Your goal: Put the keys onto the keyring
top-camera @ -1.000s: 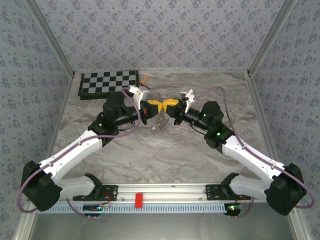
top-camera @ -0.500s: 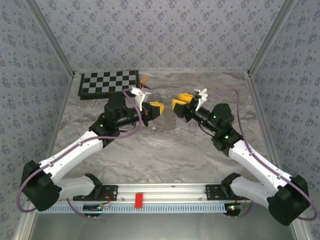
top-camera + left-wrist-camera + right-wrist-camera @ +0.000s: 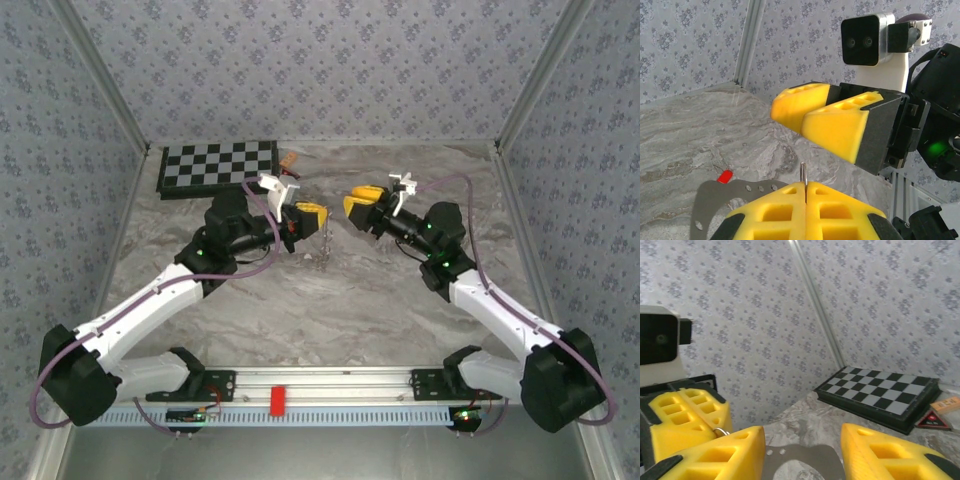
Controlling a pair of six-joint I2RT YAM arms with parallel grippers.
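Note:
My left gripper (image 3: 313,214) is raised over the middle of the table and shut on the keyring (image 3: 322,248), and a flat grey plate dangles below it. In the left wrist view the yellow pads (image 3: 835,210) are pressed together and a thin edge of the ring (image 3: 803,179) pokes up between them. The key's red head (image 3: 725,176) peeks past the grey plate below, with its blade hidden. My right gripper (image 3: 356,206) faces the left one across a small gap and is open with nothing in it (image 3: 802,440). The ring (image 3: 720,430) also shows at the left gripper's tips.
A chessboard (image 3: 217,165) lies at the back left, also seen in the right wrist view (image 3: 880,395). An orange-brown piece (image 3: 289,160) sits beside it. A red block (image 3: 277,399) rests on the front rail. Patterned walls close in both sides.
My right gripper has opened and drawn back to the right, away from the left gripper it was touching. The left gripper stays shut on the keyring, and the grey plate now hangs free.

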